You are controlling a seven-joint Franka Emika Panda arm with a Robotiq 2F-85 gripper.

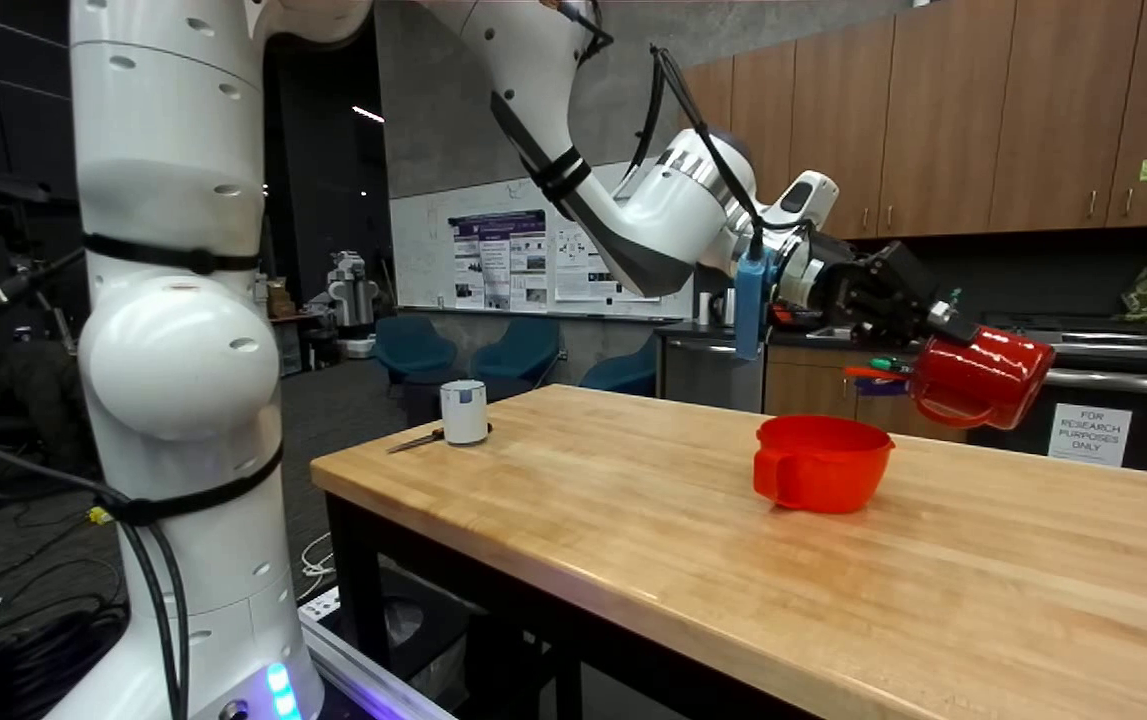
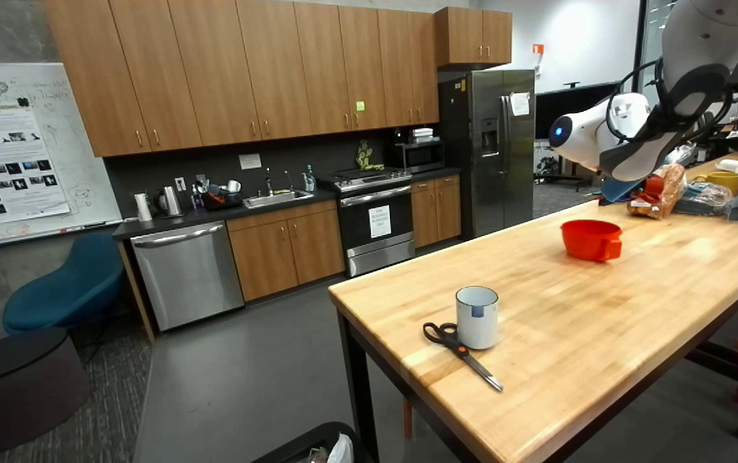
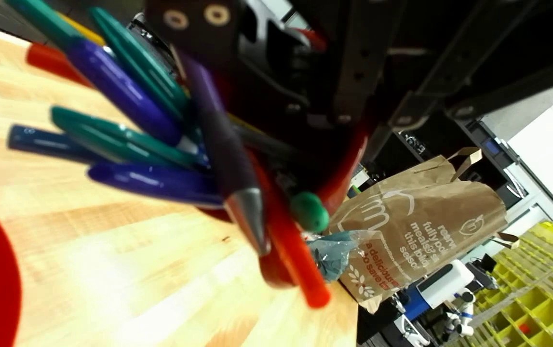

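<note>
Right of the round red plastic bowl [image 1: 821,470], your pincer [image 1: 947,322] clamps a glossy red cylindrical mug [image 1: 989,375]: raised, tilted; multicoloured plastic pens [image 3: 155,182] not yet out.

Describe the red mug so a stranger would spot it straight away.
Start at the wooden table; above it is the gripper. It grips a tilted, glossy red mug with pens sticking out. Unlike the red bowl resting on the table, it is held aloft.

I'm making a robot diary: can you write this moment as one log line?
tool: holding glossy red cylindrical mug, tilted, aloft | colourful slim pens: poking from mug | round red handled bowl: on rectangular wooden table
</note>
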